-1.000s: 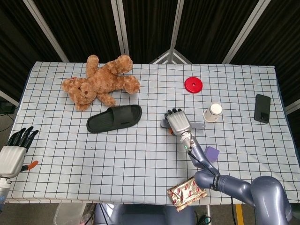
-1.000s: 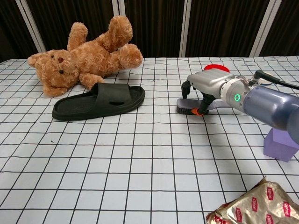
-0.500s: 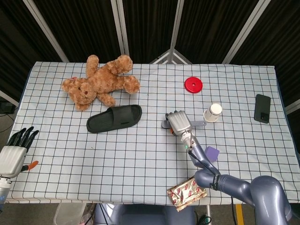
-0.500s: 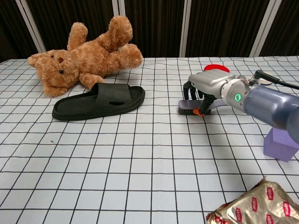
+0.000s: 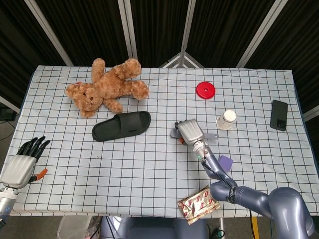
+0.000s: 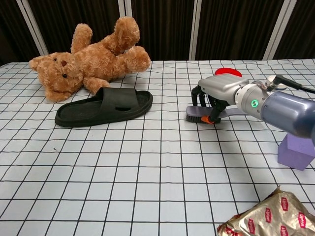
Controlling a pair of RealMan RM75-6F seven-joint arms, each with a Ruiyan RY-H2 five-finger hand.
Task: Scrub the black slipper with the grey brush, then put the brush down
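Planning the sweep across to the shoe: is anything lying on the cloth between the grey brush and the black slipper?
Nothing visible does. The right hand is over the grey brush, and only bare checked cloth lies between it and the black slipper. The teddy bear sits behind the slipper.

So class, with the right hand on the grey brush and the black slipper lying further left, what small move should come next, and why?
Probably close the right hand firmly on the grey brush and lift it slightly. The brush rests on the table under the curled fingers, apart from the black slipper, so it must be held securely before moving left.
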